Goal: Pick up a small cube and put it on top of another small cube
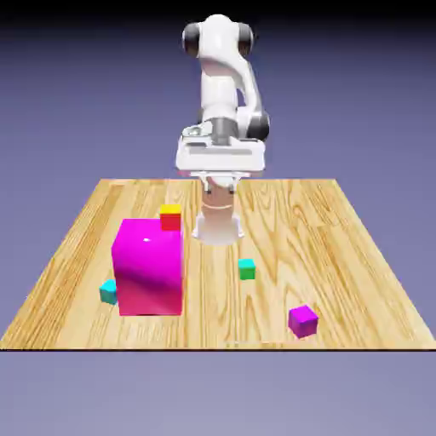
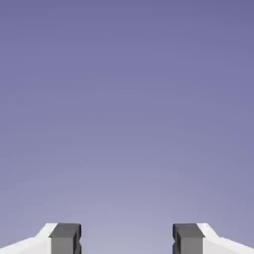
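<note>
Near right lies a small purple cube (image 1: 303,322); left, a big magenta block (image 1: 150,268) partly hides a small cyan-blue cube (image 1: 109,292). The tiny green cube (image 1: 247,269) sits mid-table, the tiny yellow-topped red cube (image 1: 170,218) appears at the block's far right edge, its support unclear. Only the hand view clearly shows the two-finger gripper (image 2: 127,239) wide open, holding nothing.

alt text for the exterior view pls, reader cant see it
White robot arm over a wooden table; in front, a big magenta block, with red-and-yellow, green, purple and cyan small cubes around it.
</note>
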Robot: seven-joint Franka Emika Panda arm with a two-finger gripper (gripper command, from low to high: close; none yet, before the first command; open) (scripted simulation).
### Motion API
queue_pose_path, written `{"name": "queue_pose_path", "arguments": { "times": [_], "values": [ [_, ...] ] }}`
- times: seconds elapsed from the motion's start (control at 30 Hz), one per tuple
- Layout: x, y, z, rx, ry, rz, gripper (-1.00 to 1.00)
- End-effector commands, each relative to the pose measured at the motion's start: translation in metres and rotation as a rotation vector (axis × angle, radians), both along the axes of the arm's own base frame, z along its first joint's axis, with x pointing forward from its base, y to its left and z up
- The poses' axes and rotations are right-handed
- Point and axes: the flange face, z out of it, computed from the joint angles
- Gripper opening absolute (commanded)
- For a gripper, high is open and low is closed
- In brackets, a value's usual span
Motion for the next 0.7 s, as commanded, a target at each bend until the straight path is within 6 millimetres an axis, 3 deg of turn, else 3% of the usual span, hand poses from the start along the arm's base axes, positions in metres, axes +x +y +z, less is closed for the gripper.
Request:
{"name": "queue_pose_path", "arguments": {
  "times": [0.0, 0.13, 0.23, 0.3, 0.33, 0.67],
  "values": [
    [-0.004, 0.011, -0.028, 0.009, 0.089, 0.011, 0.0],
    [-0.042, 0.049, -0.133, 0.009, 0.444, 0.042, 0.0],
    [-0.09, 0.067, -0.2, -0.028, 0.707, 0.052, 0.0],
    [-0.125, 0.072, -0.234, -0.067, 0.863, 0.051, 0.0],
    [-0.126, 0.072, -0.234, -0.067, 0.863, 0.051, 0.0],
    [-0.134, 0.071, -0.304, -0.067, 0.863, 0.051, 0.0]
  ]
}}
